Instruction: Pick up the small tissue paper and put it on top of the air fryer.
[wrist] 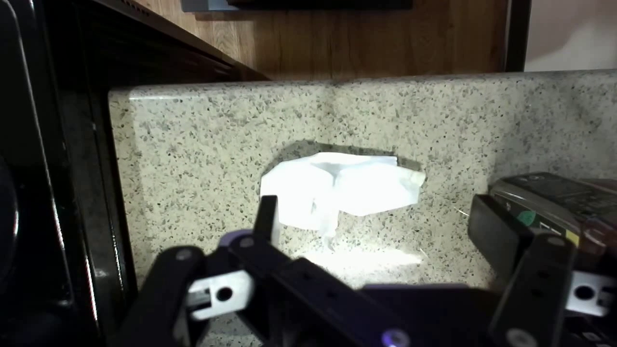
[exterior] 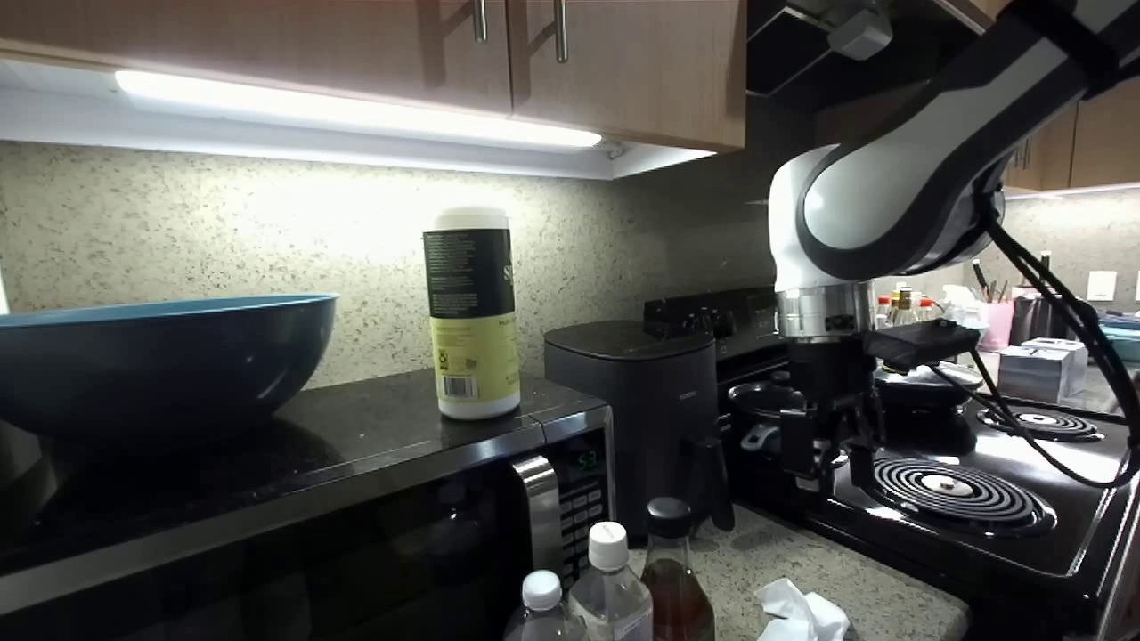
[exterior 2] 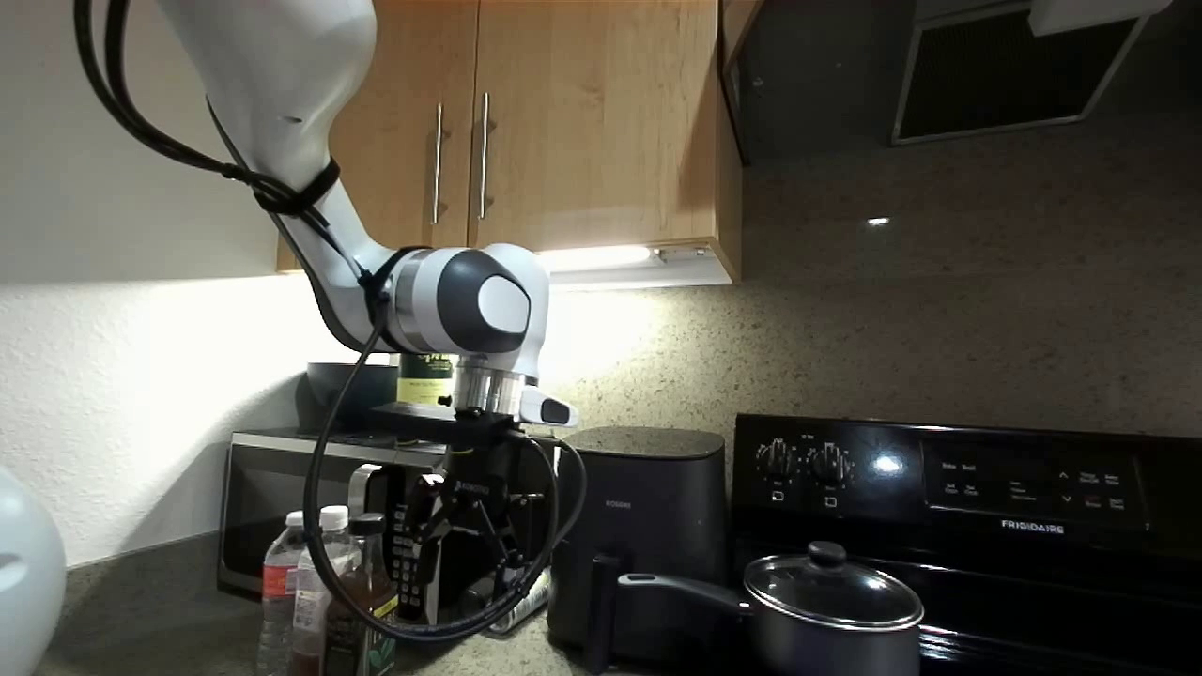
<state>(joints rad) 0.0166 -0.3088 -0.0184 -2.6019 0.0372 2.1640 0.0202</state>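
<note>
Tissue (wrist: 308, 193): paper | air fryer (exterior 2: 653, 540): matt | stovetop (exterior: 1078, 512): glossy | cabinet (exterior 2: 592, 122): wood

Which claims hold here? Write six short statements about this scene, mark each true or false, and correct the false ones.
The gripper hangs higher than the tissue paper. True.
The air fryer stands between the microwave and the stove. True.
The tissue paper is on top of the air fryer. False: it lies on the countertop.
The gripper is shut on the tissue paper. False: it is open, apart from the paper.
A canister stands on the microwave. True.
The canister is tipped on its side. False: it stands upright.
</note>
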